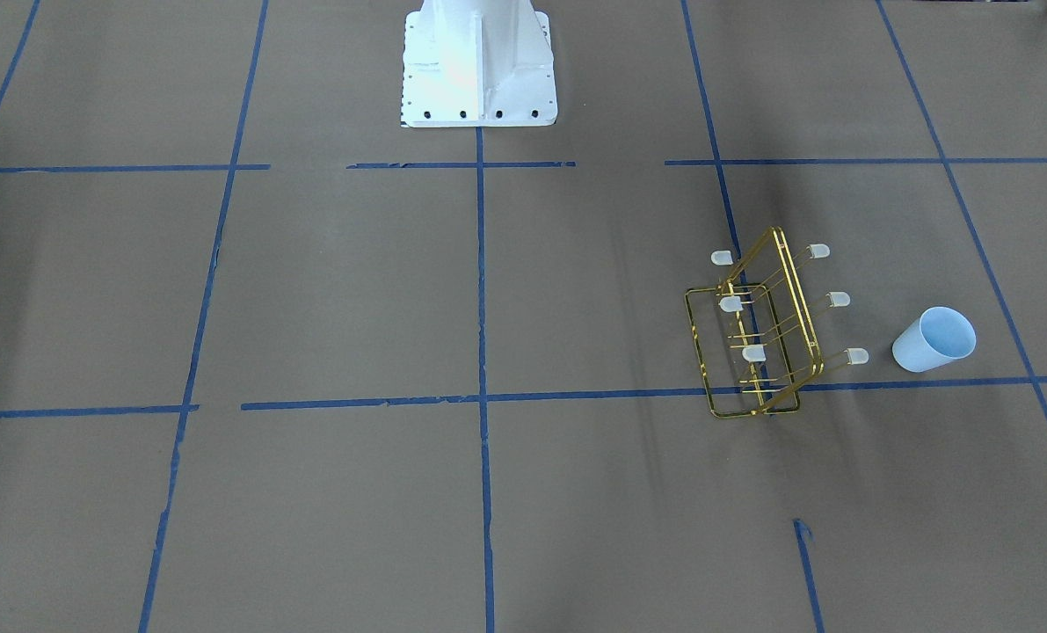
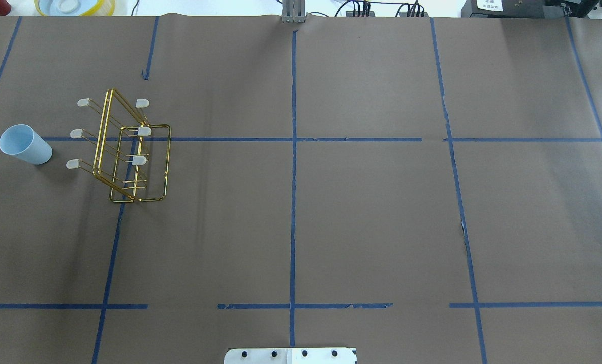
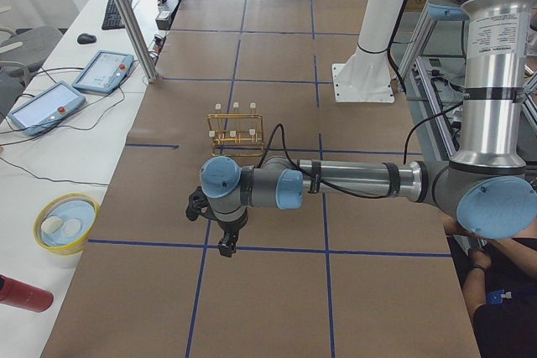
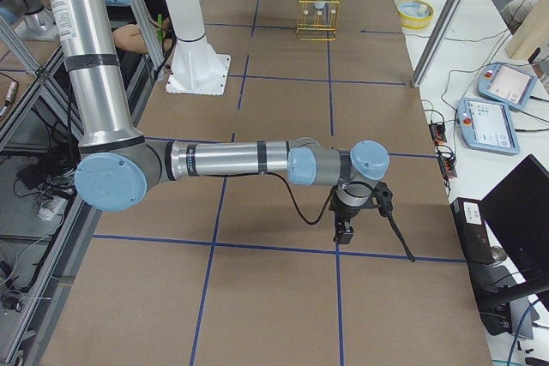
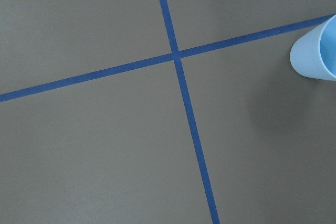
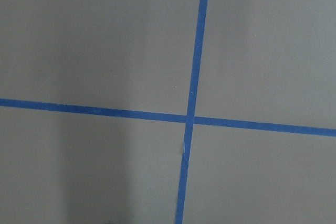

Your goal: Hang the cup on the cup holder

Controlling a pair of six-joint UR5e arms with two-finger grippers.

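Note:
The pale blue cup [image 1: 934, 340] stands upright on the brown paper, mouth up, also in the overhead view [image 2: 25, 144]. The gold wire cup holder [image 1: 797, 294] stands just beside it, toward the table's middle [image 2: 102, 132], with all its capped prongs bare. The left wrist view shows part of the cup [image 5: 316, 53] at its right edge. In the exterior left view the left gripper [image 3: 226, 245] points down near the holder [image 3: 235, 132], and the arm hides the cup. The right gripper [image 4: 343, 233] points down far from the holder [image 4: 316, 19]. I cannot tell whether either is open.
The white robot base [image 1: 479, 70] stands at the table's middle edge. A yellow bowl [image 3: 65, 224] and a red bottle [image 3: 21, 293] sit on the side bench past the cup. Blue tape lines [image 2: 293, 202] cross the paper. An operator [image 3: 503, 308] sits by the left arm's base.

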